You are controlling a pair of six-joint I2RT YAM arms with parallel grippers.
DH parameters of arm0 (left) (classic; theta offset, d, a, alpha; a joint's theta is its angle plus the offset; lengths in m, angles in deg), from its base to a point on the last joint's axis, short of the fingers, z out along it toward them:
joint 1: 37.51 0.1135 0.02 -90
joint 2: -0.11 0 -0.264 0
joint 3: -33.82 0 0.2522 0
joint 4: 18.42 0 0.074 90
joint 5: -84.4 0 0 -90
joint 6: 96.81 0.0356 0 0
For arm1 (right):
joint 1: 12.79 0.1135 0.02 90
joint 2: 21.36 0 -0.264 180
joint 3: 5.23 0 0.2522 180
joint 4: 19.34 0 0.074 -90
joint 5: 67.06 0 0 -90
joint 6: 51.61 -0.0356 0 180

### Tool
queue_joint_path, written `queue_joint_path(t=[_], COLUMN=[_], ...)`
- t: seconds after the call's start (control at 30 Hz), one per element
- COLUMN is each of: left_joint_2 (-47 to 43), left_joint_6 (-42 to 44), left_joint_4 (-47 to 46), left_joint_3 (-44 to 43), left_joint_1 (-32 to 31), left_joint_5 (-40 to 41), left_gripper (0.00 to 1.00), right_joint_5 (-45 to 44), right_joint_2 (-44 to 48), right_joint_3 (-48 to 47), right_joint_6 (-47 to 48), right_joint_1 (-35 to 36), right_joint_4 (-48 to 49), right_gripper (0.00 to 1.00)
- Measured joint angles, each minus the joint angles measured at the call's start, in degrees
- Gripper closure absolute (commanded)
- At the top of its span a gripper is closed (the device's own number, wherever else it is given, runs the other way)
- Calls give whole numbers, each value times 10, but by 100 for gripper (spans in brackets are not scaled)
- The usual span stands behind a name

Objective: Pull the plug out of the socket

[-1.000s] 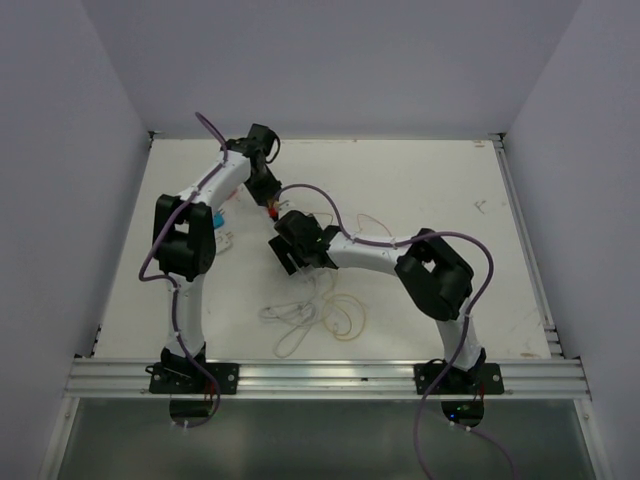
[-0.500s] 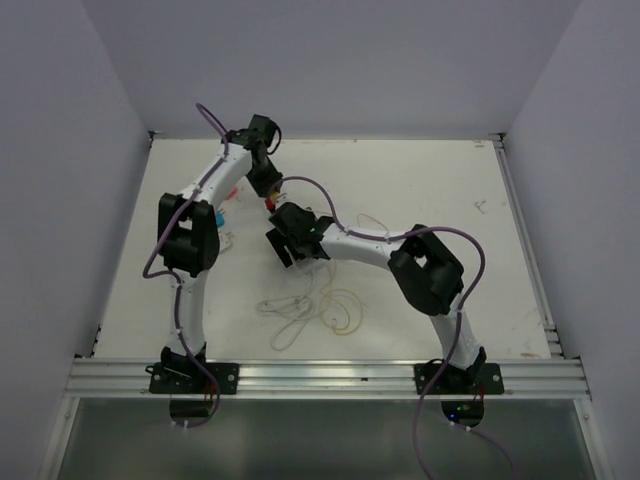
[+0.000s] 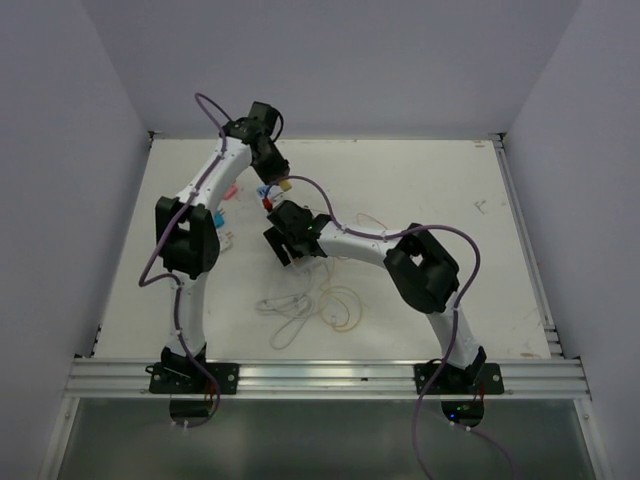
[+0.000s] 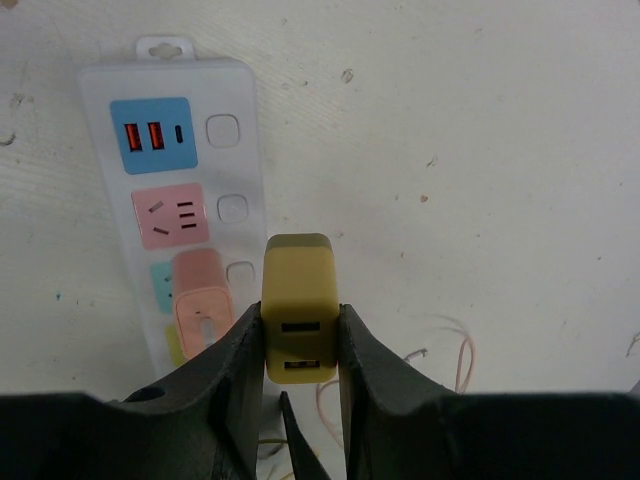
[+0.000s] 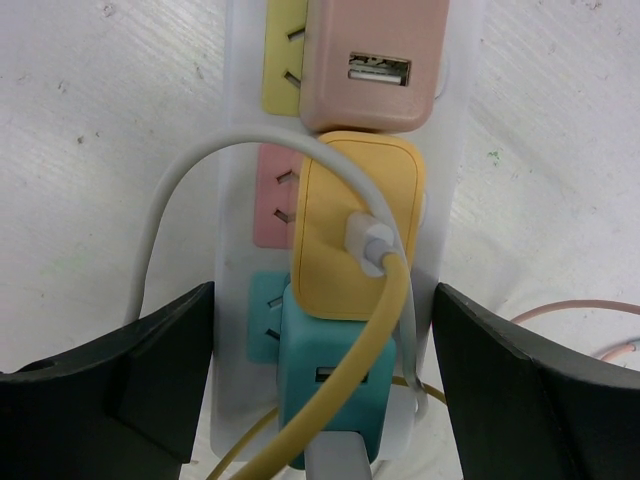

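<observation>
Plug (image 4: 300, 290) (olive-yellow, two USB slots facing the camera) clamped between fingers of left end effector (image 4: 300, 330), held just right of outlet column, seated in no outlet face. Power strip (image 4: 235, 160) flat on white tabletop (image 4: 480, 150); blue USB face at its far end, pink outlet face next, then pink plug (image 4: 203, 295) seated. Right end effector (image 5: 322, 290) spread wide, fingers either side of strip, gripping it. Between them: yellow plug (image 5: 340, 180) with cable (image 5: 365, 240) attached, teal plug (image 5: 300, 330) beside it.
</observation>
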Motion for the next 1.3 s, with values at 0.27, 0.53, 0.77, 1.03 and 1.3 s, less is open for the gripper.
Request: queue_joint_path(t=[0.27,0.53,0.77,1.03,1.3], left_joint_2=[-29,-190,-249,-248,-209], left_joint_6=[17,41,57,67,71], left_joint_4=[-23,-179,-308,-405,-474], left_joint_3=[43,266,431,518,522], left_joint_1=[16,88,154,171,185], left_joint_5=[-2,-66,-125,-179,-204], left_gripper=[100,100,100,99,93], right_joint_5=[23,66,81,81,87], right_joint_2=[25,48,74,102,135], right_joint_3=[34,76,117,158,199], right_joint_6=[2,1,3,6,10], right_joint_1=[-14,-34,-50,-57,-63], right_joint_4=[31,65,78,90,95], right_gripper=[100,100,100,100,100])
